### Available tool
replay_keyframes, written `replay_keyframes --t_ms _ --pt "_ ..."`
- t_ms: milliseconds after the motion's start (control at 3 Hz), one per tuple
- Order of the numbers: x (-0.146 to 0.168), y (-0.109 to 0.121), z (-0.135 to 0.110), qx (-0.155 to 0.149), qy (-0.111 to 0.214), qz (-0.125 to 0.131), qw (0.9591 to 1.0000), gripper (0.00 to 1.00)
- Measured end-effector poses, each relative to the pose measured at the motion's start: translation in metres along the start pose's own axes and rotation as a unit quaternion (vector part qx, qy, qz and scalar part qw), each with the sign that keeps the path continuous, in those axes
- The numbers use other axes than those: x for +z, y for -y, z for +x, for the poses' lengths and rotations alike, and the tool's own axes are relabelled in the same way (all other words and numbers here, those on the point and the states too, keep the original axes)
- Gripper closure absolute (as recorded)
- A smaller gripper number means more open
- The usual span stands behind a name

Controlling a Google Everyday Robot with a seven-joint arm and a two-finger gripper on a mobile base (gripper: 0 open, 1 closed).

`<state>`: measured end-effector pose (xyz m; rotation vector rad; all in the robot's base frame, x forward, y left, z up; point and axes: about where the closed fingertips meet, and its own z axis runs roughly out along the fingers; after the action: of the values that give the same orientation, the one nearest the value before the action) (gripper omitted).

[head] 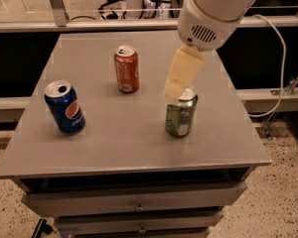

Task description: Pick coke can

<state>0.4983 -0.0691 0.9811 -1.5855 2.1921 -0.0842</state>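
Note:
The coke can [126, 69], orange-red with a silver top, stands upright at the back middle of the grey table [114, 133]. My gripper [175, 89] hangs from the white arm, its pale yellow tip in front of the top of the green can [180, 116], to the right of the coke can and apart from it. It holds nothing that I can see.
A blue Pepsi can [64, 107] stands upright at the left of the table. The green can stands at the right middle. Drawers [138, 206] sit under the tabletop. A white cable [278, 58] hangs at the right. A rail runs behind the table.

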Motion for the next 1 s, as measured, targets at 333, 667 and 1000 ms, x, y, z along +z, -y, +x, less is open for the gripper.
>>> replay_keyframes --t_ms 333,667,1000 --pt "0.022 -0.008 -0.015 0.010 -0.016 -0.012 0.9997 0.00" --pt "0.041 -0.010 -0.027 0.031 -0.039 -0.008 0.9987 0.00" --pt "0.050 0.006 -0.030 0.057 -0.047 0.022 0.9970 0.00"
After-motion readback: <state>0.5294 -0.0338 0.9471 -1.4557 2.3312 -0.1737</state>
